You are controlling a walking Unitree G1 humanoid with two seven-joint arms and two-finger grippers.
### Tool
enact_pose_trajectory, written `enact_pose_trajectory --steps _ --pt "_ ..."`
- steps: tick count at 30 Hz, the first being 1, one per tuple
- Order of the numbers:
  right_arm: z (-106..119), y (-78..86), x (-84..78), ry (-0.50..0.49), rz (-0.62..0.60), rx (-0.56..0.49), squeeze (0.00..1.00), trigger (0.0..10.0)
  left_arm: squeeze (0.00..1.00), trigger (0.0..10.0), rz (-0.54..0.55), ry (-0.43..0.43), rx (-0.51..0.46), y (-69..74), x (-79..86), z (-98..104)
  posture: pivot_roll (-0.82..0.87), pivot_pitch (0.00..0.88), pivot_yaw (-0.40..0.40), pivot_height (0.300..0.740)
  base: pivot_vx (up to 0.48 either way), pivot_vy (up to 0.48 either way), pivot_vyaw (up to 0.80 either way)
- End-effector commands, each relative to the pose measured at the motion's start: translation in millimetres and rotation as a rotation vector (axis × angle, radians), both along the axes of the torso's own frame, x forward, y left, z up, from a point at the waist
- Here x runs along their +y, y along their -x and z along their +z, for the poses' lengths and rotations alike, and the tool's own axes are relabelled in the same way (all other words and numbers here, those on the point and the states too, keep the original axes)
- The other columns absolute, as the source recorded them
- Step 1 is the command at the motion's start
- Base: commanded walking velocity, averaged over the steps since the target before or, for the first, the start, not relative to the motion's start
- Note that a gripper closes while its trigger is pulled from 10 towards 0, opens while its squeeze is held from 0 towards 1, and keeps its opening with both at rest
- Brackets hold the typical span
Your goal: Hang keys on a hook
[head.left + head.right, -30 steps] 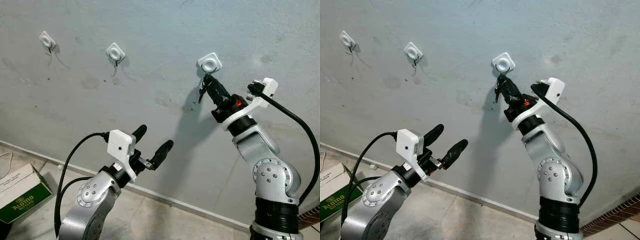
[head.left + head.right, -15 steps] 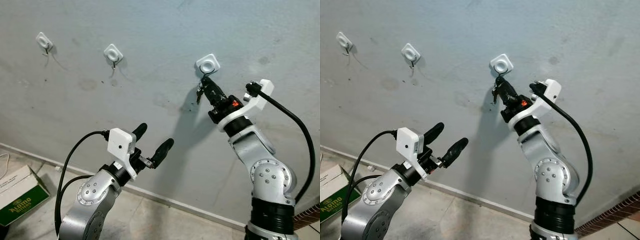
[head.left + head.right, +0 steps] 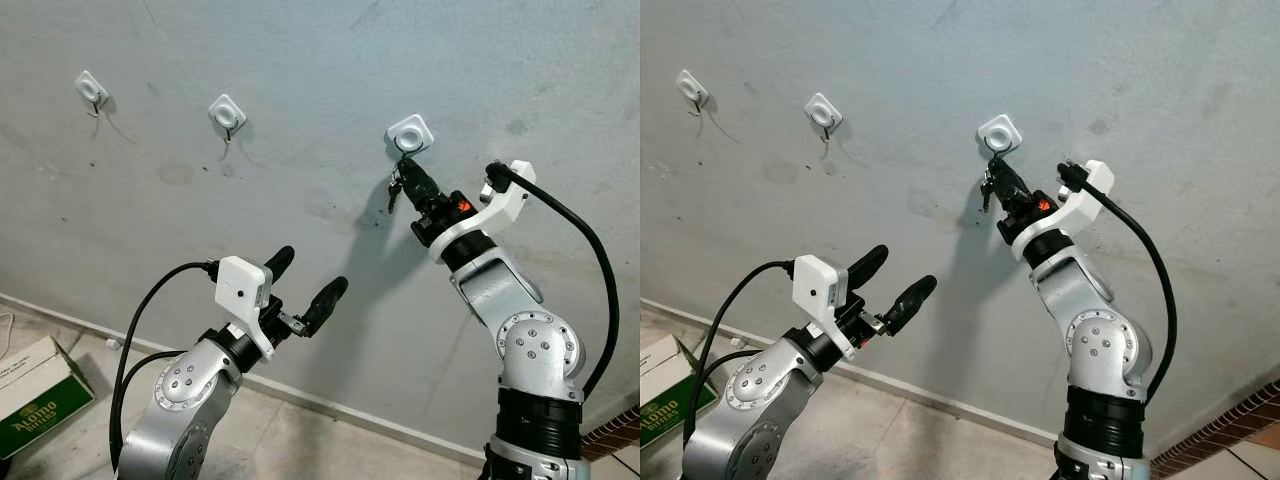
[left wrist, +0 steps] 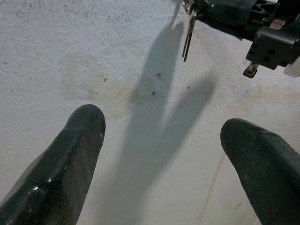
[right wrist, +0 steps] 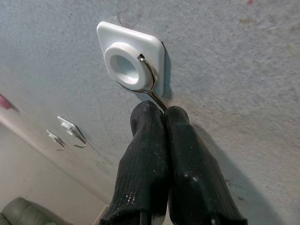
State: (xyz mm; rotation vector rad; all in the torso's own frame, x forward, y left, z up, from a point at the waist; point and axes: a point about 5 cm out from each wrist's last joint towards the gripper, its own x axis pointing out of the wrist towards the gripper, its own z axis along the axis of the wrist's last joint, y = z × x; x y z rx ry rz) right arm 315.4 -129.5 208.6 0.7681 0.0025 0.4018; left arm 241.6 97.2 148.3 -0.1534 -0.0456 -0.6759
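On the wall: I count three white square hooks (image 3: pixel 411 133), each a plastic pad with a round boss and a thin bent wire prong; two sit well apart to the left, one on the right.
Wall (image 3: pixel 300 60): rough grey plaster with faint stains and specks, meeting a pale skirting at the floor.
Keys (image 3: pixel 395 190): one small dark bunch, hanging just below the right-hand hook, at the tip of my right gripper; from my left wrist camera I see a slim metal key (image 4: pixel 188 37) dangling straight down.
Right gripper (image 3: pixel 408 176): raised to the right-hand hook, its two black fingers (image 5: pixel 150 154) pressed together, tips touching the wire prong just under the white boss. The fingers look matte and finely ribbed. I cannot tell from here whether the ring sits on the prong.
Left gripper (image 3: pixel 306 281): held low and clear of the wall, fingers (image 4: pixel 70 154) spread wide, holding nothing, glossy black and rounded at the tips.
Floor: one green and white cardboard box (image 3: pixel 40 395) at the lower left.
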Motion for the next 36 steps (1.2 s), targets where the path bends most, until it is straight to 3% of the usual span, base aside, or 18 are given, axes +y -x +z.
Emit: enact_pose_trajectory --steps 1,7,11,12,14,16,17,19,21,22,24,36 --pt "-48.5 1.0 -9.6 0.058 -0.052 0.257 0.00 10.0 0.00 10.0 -0.007 0.007 -0.027 0.8 -0.5 7.5 -0.02 0.054 0.041 0.740 0.000 0.000 0.00" --pt "-48.9 1.0 -10.6 0.050 -0.053 0.260 0.00 10.0 0.00 10.0 -0.012 0.008 -0.027 1.3 -0.1 7.6 -0.02 0.055 0.041 0.740 0.000 0.000 0.00" --pt "-47.5 1.1 -9.2 0.045 -0.039 0.248 0.12 10.0 0.00 10.0 -0.015 0.010 -0.026 1.7 -0.6 7.4 -0.02 0.055 0.041 0.740 0.000 0.000 0.00" --pt "-47.1 0.9 -9.6 0.053 -0.043 0.245 0.36 10.0 0.00 10.0 -0.016 0.012 -0.027 1.8 -0.6 7.6 -0.02 0.055 0.041 0.740 0.000 0.000 0.00" --pt "-46.0 0.7 -9.7 0.045 -0.041 0.236 0.37 10.0 0.00 10.0 -0.017 0.014 -0.027 1.9 -0.7 7.7 -0.02 0.055 0.041 0.740 0.000 0.000 0.00" --pt "-45.9 0.7 -9.9 0.044 -0.041 0.236 0.48 10.0 0.00 10.0 -0.018 0.014 -0.029 2.0 -0.7 7.9 -0.02 0.055 0.041 0.740 0.000 0.000 0.00" --pt "-45.8 0.6 -10.3 0.045 -0.043 0.236 0.65 10.0 0.00 10.0 -0.019 0.015 -0.031 2.0 -0.7 8.3 -0.02 0.055 0.041 0.740 0.000 0.000 0.00" --pt "-45.1 0.3 -10.8 0.045 -0.044 0.234 0.70 10.0 0.00 10.0 -0.020 0.018 -0.037 1.8 -0.8 9.5 -0.02 0.057 0.041 0.740 0.000 0.000 0.00" --pt "-45.2 0.2 -11.4 0.053 -0.048 0.236 0.86 10.0 0.00 10.0 -0.022 0.020 -0.042 1.6 -1.1 10.5 -0.02 0.057 0.041 0.740 0.000 0.000 0.00" --pt "-45.4 0.2 -11.6 0.059 -0.050 0.237 0.86 10.0 0.00 10.0 -0.023 0.020 -0.045 1.6 -1.3 10.9 -0.02 0.057 0.041 0.740 0.000 0.000 0.00" --pt "-46.2 0.4 -10.9 0.072 -0.050 0.241 1.00 10.0 0.00 10.0 -0.024 0.021 -0.047 1.5 -1.5 11.4 -0.02 0.057 0.041 0.740 0.000 0.000 0.00" --pt "-45.7 0.5 -10.5 0.089 -0.049 0.225 1.00 10.0 0.00 10.0 -0.021 0.018 -0.047 1.0 -1.3 11.2 -0.02 0.057 0.040 0.740 0.000 0.000 0.00"
